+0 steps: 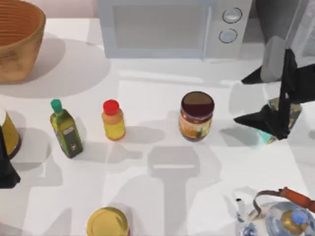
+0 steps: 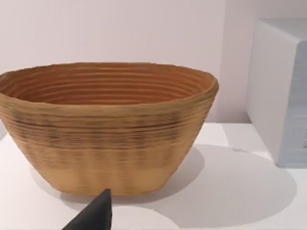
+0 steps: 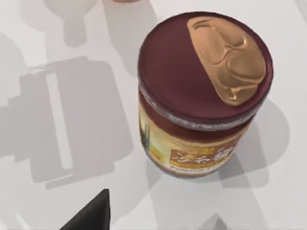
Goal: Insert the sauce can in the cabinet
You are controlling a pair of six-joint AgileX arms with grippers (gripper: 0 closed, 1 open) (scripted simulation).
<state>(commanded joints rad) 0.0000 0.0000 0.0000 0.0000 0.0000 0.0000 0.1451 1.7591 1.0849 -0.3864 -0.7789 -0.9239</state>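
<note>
The sauce can [image 1: 197, 117] stands upright on the table [image 1: 162, 88], right of the red-capped yellow bottle [image 1: 113, 120] and near the microwave [image 1: 174, 27]. My right gripper [image 1: 268, 98] hangs just right of the can with its fingers spread apart, holding nothing. My left gripper [image 1: 6, 169] sits at the table's left edge; whether it is released or clenched I cannot tell.

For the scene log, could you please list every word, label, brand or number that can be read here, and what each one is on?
No text can be read.
Sauce can: the orange-yellow label carries printed characters, too blurred to read.
Green bottle: dark label, print too small to read.
Yellow bottle with red cap: no print to make out.
Microwave: two round knobs, no markings legible.
Yellow-lidded can: plain lid.
</note>
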